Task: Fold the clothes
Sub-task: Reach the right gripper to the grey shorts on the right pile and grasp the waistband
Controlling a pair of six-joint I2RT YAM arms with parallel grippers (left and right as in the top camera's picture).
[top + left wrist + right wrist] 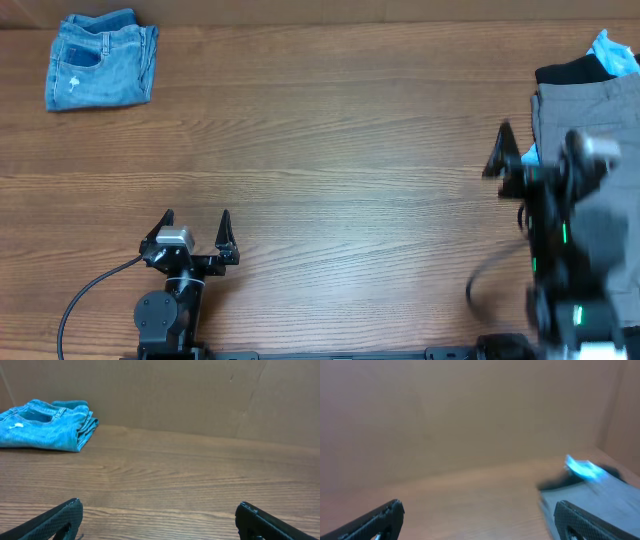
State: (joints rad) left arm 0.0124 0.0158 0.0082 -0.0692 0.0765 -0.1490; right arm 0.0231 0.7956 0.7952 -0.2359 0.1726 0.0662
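Observation:
Grey shorts (590, 110) lie at the table's right edge, over a black garment (570, 72) and light-blue cloth (612, 52). They also show blurred in the right wrist view: the grey shorts (605, 497), the black garment (610, 472), the blue cloth (582, 467). Folded faded-denim shorts (100, 60) lie at the far left corner, also in the left wrist view (45, 425). My left gripper (196, 228) (159, 515) is open and empty near the front edge. My right gripper (535, 145) (477, 515) is open, blurred, at the left edge of the grey shorts.
The wooden table (330, 150) has a brown cardboard wall (200, 395) at its back. A black cable (85, 295) runs from the left gripper. The right arm (565, 250) covers the lower part of the grey shorts.

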